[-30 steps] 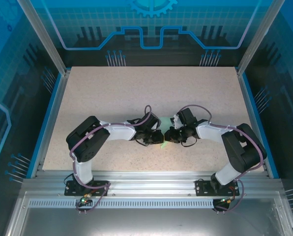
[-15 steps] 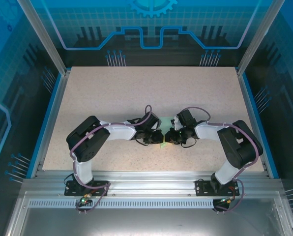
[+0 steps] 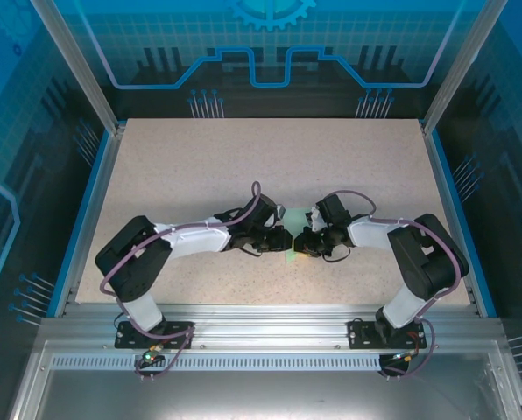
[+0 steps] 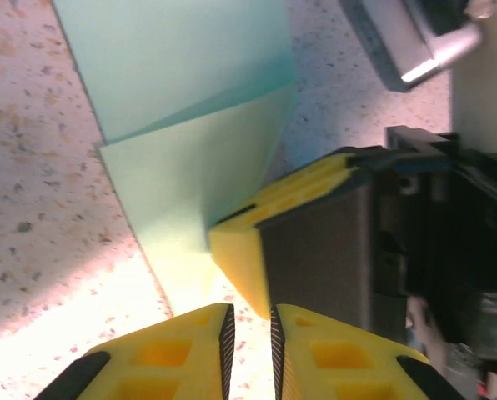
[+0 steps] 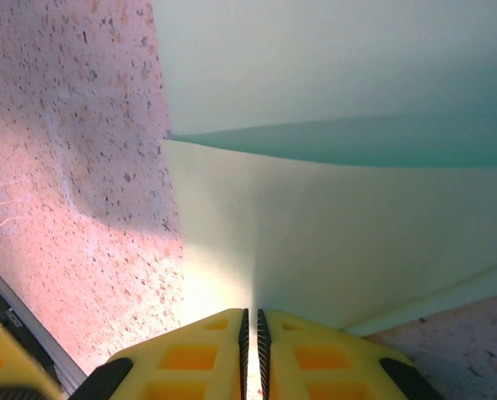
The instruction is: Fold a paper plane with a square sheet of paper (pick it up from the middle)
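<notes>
Square sheet of paper (image 3: 289, 255): pale mint green, folded over on itself and laid flat on the table, just below the middle of the top view. It lies between the two gripper heads, and little of it is seen past them there.
Fold: in the left wrist view a darker layer is seen at upper centre. A lighter layer that narrows toward the lower centre overlaps it.
Right gripper (image 5: 250, 317): the yellow fingers are slightly parted at the bottom edge of the right wrist view, resting against the near edge of the sheet. In the left wrist view its tip is seen resting on the lighter layer.
Left gripper (image 4: 248, 321): the fingers are parted by a narrow slit at the bottom of its own view. Speckled table is seen through the slit and nothing is grasped. The sheet's narrow end lies just beside one finger.
Table (image 3: 270, 157): speckled beige.
Left arm (image 3: 191, 238) and right arm (image 3: 392, 232): both are bent inward, with the wrists nearly meeting over the sheet.
</notes>
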Robot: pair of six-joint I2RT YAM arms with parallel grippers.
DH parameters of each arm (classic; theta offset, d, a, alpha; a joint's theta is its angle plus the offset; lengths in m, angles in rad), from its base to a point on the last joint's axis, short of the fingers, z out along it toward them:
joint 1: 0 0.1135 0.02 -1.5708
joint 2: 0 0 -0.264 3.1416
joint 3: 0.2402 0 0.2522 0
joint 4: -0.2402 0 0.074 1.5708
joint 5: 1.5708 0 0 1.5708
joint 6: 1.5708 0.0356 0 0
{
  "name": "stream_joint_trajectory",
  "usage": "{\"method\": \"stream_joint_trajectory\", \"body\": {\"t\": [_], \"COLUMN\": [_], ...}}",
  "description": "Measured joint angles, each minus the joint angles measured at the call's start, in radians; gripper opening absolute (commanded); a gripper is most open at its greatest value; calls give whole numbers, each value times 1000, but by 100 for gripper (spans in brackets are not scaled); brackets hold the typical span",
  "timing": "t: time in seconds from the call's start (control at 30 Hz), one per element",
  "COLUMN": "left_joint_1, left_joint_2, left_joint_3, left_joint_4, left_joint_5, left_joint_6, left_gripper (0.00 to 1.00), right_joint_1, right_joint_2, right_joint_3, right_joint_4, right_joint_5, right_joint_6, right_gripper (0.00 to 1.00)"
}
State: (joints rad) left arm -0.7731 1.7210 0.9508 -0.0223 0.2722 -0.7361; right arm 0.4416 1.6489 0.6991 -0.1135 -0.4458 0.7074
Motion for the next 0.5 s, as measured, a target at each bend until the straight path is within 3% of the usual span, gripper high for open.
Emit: {"method": "stream_joint_trajectory", "body": {"t": [0.5], "left_joint_1": [-39], "left_joint_2": [96], "left_joint_3": [-19], "left_joint_4": [53], "left_joint_5": [41], "left_joint_6": [-53], "left_gripper": [14], "right_joint_1": [-4], "right_joint_2": [6], "right_joint_3": [0], "right_joint_4": [3], "right_joint_5": [-6], "right_joint_6": [4], "right_gripper": [15]}}
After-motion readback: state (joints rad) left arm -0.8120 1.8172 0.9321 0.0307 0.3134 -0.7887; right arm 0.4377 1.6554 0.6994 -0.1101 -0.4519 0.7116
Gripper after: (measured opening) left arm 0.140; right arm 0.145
